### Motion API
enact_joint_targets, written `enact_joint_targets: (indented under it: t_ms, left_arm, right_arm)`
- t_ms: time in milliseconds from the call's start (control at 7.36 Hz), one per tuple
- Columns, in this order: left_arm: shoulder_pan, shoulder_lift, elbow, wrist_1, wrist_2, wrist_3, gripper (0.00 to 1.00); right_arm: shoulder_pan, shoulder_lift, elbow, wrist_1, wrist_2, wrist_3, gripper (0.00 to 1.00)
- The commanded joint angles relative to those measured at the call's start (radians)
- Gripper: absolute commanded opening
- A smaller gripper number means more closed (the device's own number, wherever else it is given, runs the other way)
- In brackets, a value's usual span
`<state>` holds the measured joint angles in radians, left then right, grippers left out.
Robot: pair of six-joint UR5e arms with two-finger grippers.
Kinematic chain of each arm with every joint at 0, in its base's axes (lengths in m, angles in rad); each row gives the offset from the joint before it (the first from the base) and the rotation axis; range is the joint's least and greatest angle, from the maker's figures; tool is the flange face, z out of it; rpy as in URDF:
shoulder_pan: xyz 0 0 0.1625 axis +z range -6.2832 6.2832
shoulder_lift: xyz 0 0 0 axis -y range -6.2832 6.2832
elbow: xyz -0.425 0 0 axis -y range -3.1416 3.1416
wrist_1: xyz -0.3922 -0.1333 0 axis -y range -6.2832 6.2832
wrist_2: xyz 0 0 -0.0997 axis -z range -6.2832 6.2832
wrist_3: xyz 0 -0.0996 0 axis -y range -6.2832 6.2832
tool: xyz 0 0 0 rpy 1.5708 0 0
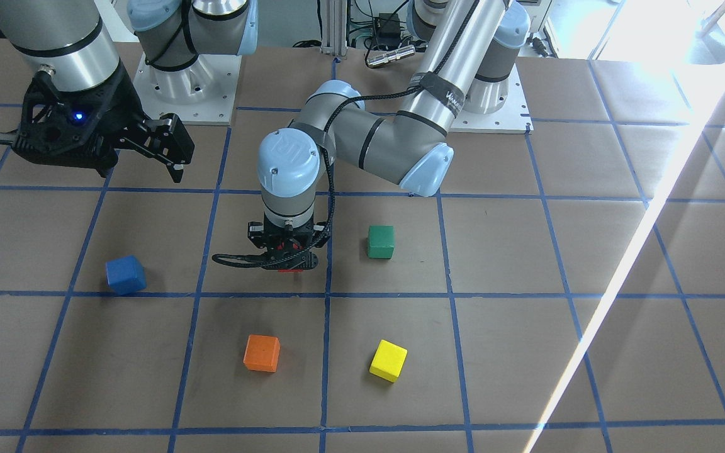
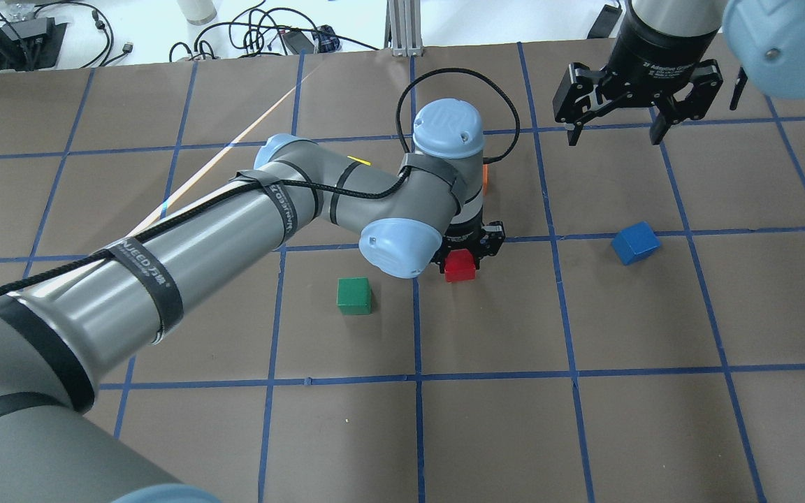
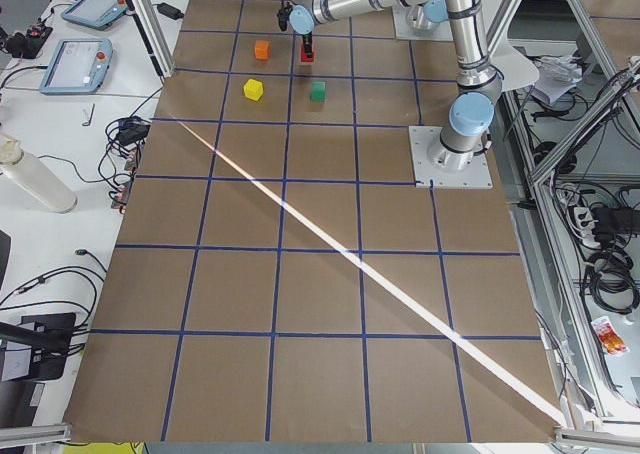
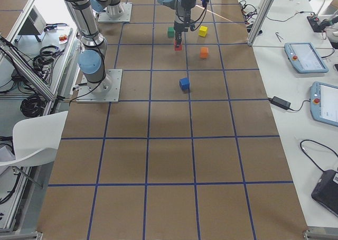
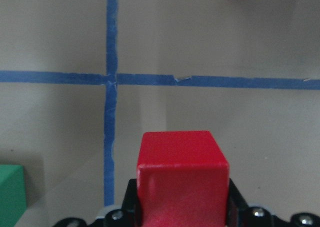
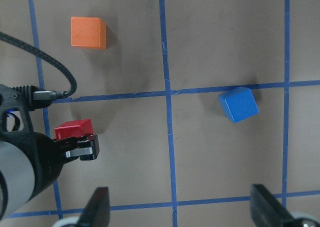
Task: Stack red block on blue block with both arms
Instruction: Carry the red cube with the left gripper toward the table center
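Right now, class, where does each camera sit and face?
Overhead: behind the shoulders, looking forward-down; left arm, right hand.
Front: across the table, facing the robot; both arms.
Left end: along the table; left arm nearest.
Right end: opposite; right arm nearest.
Left wrist: down on red block in left hand.
Right wrist: down on blue block, own fingertips.
Both wrists share the red block.

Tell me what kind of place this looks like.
Probably a robotics lab: two robot arms bolted to a table taped into a blue grid, with teach pendants on the side bench.
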<state>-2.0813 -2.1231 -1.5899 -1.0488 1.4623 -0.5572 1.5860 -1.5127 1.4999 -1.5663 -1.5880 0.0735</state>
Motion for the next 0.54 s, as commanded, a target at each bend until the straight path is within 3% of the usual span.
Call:
enact_joint_targets:
  t_ms: [0, 136, 408]
  left_arm:
    - [-0.02, -0.012, 0.001, 0.01, 0.032, 0.003, 0.94]
    - [-0.017, 0.014, 0.004, 0.012, 0.052, 0.005, 0.99]
    - [0.07, 0.086, 0.045, -0.058, 0.056, 0.095, 1.0]
  right_arm:
    - [0.0, -0.001, 0.0, -0.001, 0.0, 0.002, 1.0]
    - [0.0, 0.0, -0.001, -0.001, 0.0, 0.002, 1.0]
    - [0.006, -0.001, 0.014, 0.002, 0.005, 0.017, 1.0]
